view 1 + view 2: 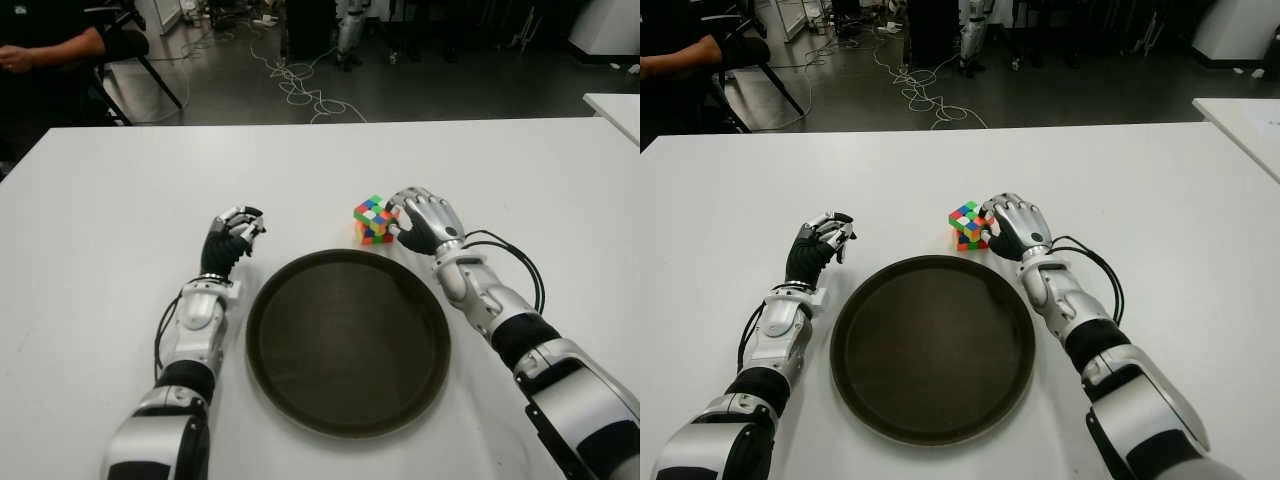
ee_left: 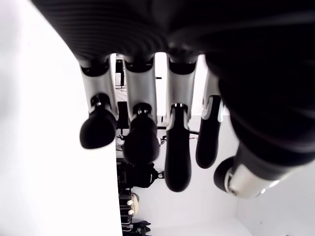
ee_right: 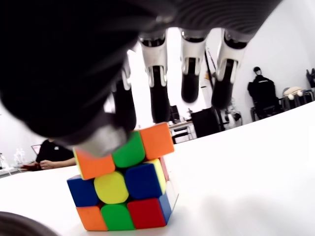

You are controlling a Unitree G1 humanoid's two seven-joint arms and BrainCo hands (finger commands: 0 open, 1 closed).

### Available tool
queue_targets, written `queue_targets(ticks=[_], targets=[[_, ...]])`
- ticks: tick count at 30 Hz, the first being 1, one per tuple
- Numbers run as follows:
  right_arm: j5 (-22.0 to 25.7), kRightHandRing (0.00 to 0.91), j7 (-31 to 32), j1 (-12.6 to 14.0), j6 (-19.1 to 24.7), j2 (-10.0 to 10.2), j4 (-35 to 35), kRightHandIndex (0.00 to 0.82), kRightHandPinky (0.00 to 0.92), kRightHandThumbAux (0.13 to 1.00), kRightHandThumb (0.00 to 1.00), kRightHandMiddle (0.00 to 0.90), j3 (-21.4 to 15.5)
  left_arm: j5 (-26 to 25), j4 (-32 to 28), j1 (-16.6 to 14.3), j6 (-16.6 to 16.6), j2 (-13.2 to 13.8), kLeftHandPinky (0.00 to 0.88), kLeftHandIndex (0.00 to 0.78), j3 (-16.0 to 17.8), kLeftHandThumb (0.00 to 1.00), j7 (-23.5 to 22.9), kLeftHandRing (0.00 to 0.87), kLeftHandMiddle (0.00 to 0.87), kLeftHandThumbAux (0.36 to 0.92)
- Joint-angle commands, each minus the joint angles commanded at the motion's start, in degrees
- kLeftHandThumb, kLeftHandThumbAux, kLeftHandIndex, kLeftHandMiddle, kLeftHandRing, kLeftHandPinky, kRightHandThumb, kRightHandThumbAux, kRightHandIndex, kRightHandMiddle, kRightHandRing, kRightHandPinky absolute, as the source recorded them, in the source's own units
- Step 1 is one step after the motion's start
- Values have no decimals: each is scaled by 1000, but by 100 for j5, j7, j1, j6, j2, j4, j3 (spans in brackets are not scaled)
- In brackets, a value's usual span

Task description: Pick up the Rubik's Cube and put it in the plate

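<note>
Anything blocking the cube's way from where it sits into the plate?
Nothing visible. The Rubik's Cube sits on the table just beyond the plate's far rim, with the right hand against it. The plate is empty. The left hand shows left of the plate.

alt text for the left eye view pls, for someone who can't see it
The robot's right hand touches a Rubik's Cube on a white table, just beyond an empty dark round plate. Its left hand, fingers curled and holding nothing, shows left of the plate.
</note>
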Motion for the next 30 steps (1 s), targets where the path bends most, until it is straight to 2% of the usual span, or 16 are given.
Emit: queue_targets(ticks=[5,13,16,30], targets=[[-120,0,-65,23,191,-28,-116,0,0,490,1,0,80,-24,0,3,-10,-15,730,424,21,852,-9,748,586,658],[-225,0,-85,11,408,-48,-175,0,0,412,0,0,193,-30,-23,4,-7,-26,747,421,18,851,-39,755,580,659],[-242,0,-69,-5,469,-47,-147,0,0,394,0,0,215,-42,-32,4,-10,-24,770,419,20,853,-76,769,572,658],[-207,0,-194,1,449,-50,-173,0,0,355,0,0,222,-39,6,19,-168,-17,706,420,61,852,-106,743,578,659]])
